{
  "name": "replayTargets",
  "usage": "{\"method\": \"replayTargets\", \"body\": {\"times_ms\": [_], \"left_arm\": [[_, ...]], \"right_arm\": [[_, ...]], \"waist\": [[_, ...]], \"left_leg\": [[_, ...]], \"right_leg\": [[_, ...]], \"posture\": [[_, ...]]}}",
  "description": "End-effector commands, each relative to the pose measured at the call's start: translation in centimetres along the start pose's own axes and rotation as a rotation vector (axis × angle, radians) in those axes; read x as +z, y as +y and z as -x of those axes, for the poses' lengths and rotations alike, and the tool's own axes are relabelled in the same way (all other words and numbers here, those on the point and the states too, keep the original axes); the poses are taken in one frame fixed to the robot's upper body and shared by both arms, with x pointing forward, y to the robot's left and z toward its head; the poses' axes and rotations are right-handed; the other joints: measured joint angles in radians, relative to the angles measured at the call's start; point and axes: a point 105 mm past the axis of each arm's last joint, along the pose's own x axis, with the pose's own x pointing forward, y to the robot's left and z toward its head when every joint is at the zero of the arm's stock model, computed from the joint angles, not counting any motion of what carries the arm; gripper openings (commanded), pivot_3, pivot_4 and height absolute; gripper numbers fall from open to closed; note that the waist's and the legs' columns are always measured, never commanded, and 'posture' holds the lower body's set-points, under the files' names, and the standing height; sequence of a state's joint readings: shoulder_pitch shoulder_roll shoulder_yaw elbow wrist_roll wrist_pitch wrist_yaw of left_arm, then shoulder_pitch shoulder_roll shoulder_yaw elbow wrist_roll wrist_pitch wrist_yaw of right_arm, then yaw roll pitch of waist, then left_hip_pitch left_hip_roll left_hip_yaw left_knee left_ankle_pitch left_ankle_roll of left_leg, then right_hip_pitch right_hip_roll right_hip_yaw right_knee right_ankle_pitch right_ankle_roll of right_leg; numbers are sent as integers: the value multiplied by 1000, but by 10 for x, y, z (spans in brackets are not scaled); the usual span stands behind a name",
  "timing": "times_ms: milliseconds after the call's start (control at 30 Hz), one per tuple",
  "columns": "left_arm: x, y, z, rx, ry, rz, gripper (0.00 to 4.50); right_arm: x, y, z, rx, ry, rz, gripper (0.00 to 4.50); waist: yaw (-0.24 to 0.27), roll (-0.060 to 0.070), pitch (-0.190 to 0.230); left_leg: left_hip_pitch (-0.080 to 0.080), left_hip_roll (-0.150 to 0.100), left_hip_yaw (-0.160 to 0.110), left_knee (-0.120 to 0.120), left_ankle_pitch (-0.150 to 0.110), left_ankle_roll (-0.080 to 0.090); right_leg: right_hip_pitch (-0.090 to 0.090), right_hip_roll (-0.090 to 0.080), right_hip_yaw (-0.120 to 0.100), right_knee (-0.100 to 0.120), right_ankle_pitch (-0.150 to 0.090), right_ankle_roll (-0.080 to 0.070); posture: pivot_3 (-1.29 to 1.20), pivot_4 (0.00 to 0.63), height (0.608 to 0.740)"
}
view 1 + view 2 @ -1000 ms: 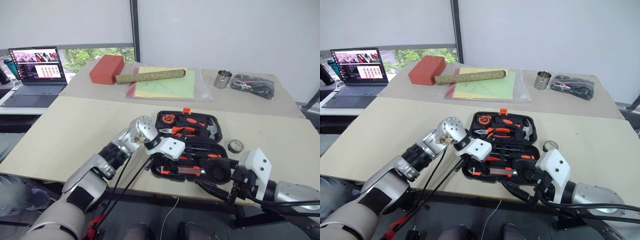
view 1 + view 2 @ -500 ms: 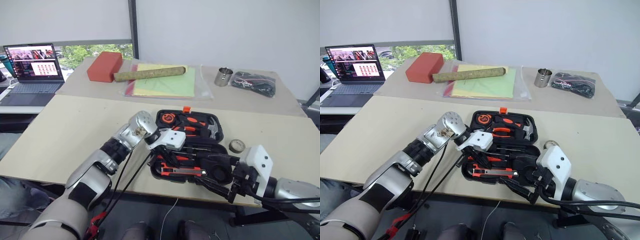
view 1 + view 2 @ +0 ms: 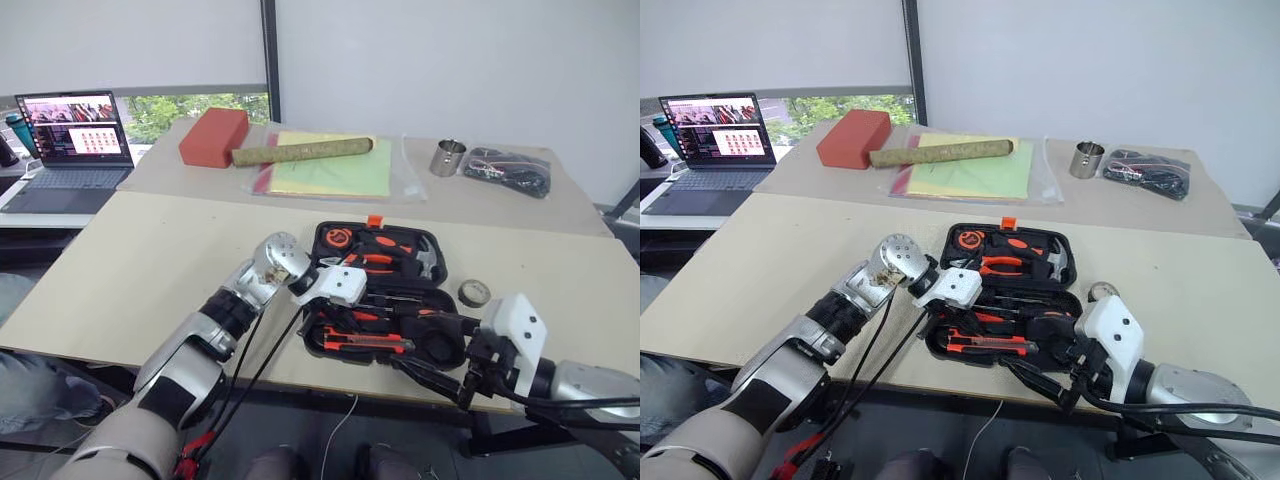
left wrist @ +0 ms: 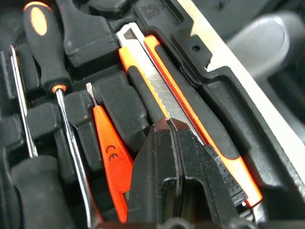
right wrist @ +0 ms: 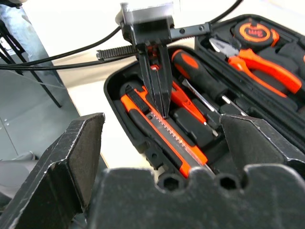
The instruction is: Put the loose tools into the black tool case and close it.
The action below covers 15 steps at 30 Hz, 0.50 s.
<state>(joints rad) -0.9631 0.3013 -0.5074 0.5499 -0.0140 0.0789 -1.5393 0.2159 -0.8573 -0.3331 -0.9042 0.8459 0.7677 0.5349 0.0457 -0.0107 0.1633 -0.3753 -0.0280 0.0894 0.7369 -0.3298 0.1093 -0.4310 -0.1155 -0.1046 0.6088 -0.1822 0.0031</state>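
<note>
since a second ago our left gripper [image 4: 170, 125] shifted slightly; fingers pressed together, empty, tips on the utility knife [image 4: 164, 98] in the black tool case [image 3: 425, 350]. right gripper [image 5: 162, 157] gapes, empty. press knife flush, then shut case.

Even, soft daylight over the surface [image 3: 150, 260]; no hard shadows. Window [image 3: 190, 108] at far left is bright, near washed out; laptop [image 3: 75, 130] screen glows. Head views sharp across the scene. Left wrist view: my fingers [image 4: 190, 157] close and dark, case [image 4: 228, 95] interior dim, pale blurred shape in one corner. Right wrist view: my own fingers [image 5: 76, 157] soft, out of focus; knife [image 5: 162, 138] beyond crisp, slight glare along its steel.
</note>
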Motion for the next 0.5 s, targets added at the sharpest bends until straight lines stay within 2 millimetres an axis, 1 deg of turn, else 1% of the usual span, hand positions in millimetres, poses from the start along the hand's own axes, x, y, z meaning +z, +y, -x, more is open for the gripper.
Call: {"method": "replayTargets", "body": {"times_ms": [33, 67, 100, 200, 267, 300, 333, 367, 433, 500], "left_arm": [[29, 7, 36, 107, -162, 1, 1072], [34, 4, 51, 127, -206, 17, 1462], [37, 2, 62, 137, -233, 26, 1853], [42, -7, 89, 150, -290, 69, 2970], [47, -9, 101, 167, -338, 90, 3650], [49, -10, 107, 183, -364, 102, 4042], [51, -10, 111, 192, -379, 110, 4377], [52, -11, 114, 199, -389, 116, 4451], [54, -14, 117, 201, -394, 119, 4451], [55, -17, 118, 207, -393, 119, 4451]], "right_arm": [[7, -17, 15, -66, 2, 49, 4500], [5, -27, 22, -94, 28, 46, 4500], [4, -34, 27, -111, 45, 43, 4500], [-3, -61, 44, -159, 119, 39, 4500], [-7, -76, 52, -176, 160, 43, 4500], [-9, -88, 54, -191, 181, 46, 4500], [-10, -96, 55, -201, 193, 49, 4500], [-11, -103, 56, -208, 205, 49, 4500], [-14, -122, 52, -224, 238, 57, 4500], [-18, -137, 48, -234, 274, 71, 4500]], "waist": [[-5, 0, 0], [-7, 0, 0], [-8, 0, 0], [-16, 0, 0], [-18, 0, 0], [-17, 0, 0], [-18, 0, 0], [-19, 1, 0], [-23, 0, 1], [-31, 1, 1]], "left_leg": [[-4, 0, 0, 1, 0, 0], [-8, 0, 0, 2, 0, 0], [-9, 0, 0, 2, 0, 0], [-6, 0, 1, 0, 1, -1], [-3, 0, 2, -1, 1, -1], [-3, 0, 1, -1, 1, -2], [-2, 0, 1, 0, 1, -2], [-1, 0, 1, 0, 1, -2], [0, -1, 2, 0, 1, -2], [2, -1, 2, 0, 1, -2]], "right_leg": [[-4, 1, 0, 1, 0, 0], [-8, 2, 0, 2, 0, -1], [-9, 3, -1, 2, 0, -1], [-7, 8, -4, 2, 0, -1], [-5, 8, -5, 1, 0, 0], [-3, 7, -4, 1, -1, 1], [-2, 6, -3, 1, -3, 5], [-1, 6, -2, 1, -4, 6], [-1, 5, 0, 1, -4, 7], [1, 2, 1, 1, -4, 6]], "posture": [[0, 150, 740], [0, 150, 740], [0, 150, 740], [0, 150, 740], [0, 150, 740], [0, 150, 740], [0, 150, 740], [0, 150, 740], [0, 150, 740], [0, 150, 740]]}}
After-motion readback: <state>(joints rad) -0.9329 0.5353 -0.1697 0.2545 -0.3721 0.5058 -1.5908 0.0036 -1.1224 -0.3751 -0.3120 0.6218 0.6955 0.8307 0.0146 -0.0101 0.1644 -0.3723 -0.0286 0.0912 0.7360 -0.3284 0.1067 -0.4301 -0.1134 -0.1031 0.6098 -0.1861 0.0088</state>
